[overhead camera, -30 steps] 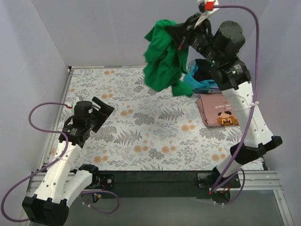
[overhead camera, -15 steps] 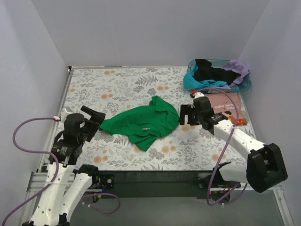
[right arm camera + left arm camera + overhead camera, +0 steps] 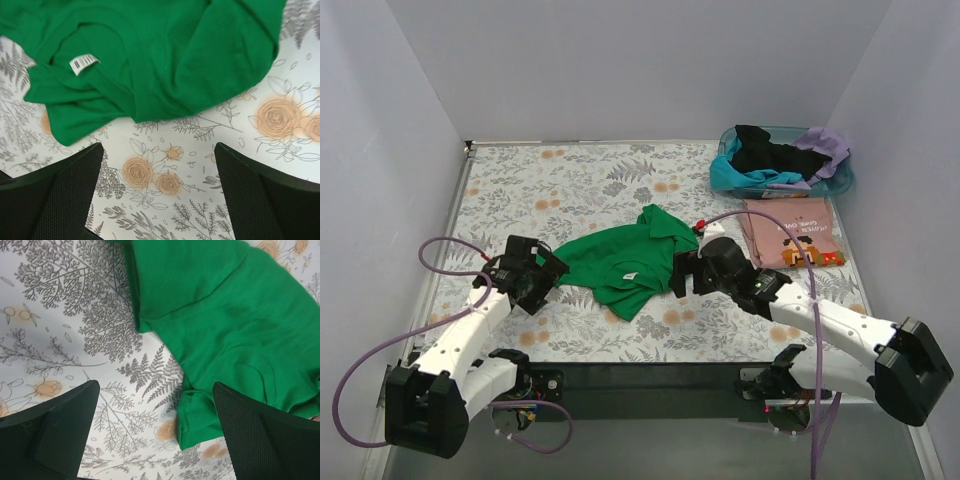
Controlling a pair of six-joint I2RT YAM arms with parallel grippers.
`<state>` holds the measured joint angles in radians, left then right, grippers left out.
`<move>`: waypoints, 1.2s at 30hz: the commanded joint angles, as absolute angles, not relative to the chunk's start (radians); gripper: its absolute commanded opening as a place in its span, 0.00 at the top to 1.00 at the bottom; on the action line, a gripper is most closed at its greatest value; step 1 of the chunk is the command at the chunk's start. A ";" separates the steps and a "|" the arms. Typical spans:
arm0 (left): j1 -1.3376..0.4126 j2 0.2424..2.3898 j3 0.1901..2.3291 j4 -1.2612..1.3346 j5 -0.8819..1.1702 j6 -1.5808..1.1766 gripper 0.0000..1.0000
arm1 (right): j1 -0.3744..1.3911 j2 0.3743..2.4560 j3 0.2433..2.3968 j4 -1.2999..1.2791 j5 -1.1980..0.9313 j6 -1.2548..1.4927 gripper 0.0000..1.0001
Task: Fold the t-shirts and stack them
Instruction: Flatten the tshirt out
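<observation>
Both arms have closed in on the green t-shirt (image 3: 620, 262), which lies crumpled on the floral tablecloth (image 3: 610, 185). Left gripper (image 3: 548, 270) and right gripper (image 3: 678, 274) flank it, jaws wide apart, holding nothing. Judgement: spread it flat first, pinching single-layer hem corners rather than bunched folds.

Your right gripper (image 3: 682, 276) let go of bright green cloth t-shirt (image 3: 620, 262), now sits at its 3 o'clock; left gripper (image 3: 548, 272) moved in to 9 o'clock.

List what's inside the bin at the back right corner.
The bin holds crumpled cloth: a black shirt on top, a teal shirt spilling over the left rim, a lavender shirt at right. Anything beneath them is covered.
</observation>
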<state>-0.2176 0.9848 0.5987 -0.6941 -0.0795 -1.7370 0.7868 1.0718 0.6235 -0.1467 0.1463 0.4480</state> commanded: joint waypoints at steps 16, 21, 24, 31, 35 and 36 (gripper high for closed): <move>-0.180 1.428 0.690 -0.433 -0.196 -1.714 0.58 | 0.888 1.543 0.761 0.028 0.317 0.646 0.68; -0.170 1.408 0.758 -0.437 -0.163 -1.638 1.00 | 0.888 1.412 0.738 0.025 0.391 0.586 0.99; -0.172 1.248 0.738 -0.416 -0.143 -1.629 1.00 | 0.888 1.280 0.726 0.002 0.388 0.554 0.99; -0.173 0.866 0.774 -0.468 -0.069 -1.620 1.00 | 0.888 0.942 0.774 -0.081 0.262 0.439 0.99; -0.173 0.729 0.915 -0.564 -0.086 -1.618 1.00 | 0.888 0.803 0.914 -0.185 0.255 0.388 0.99; -0.173 0.694 0.989 -0.584 -0.095 -1.614 1.00 | 0.888 0.755 0.946 -0.205 0.267 0.379 0.99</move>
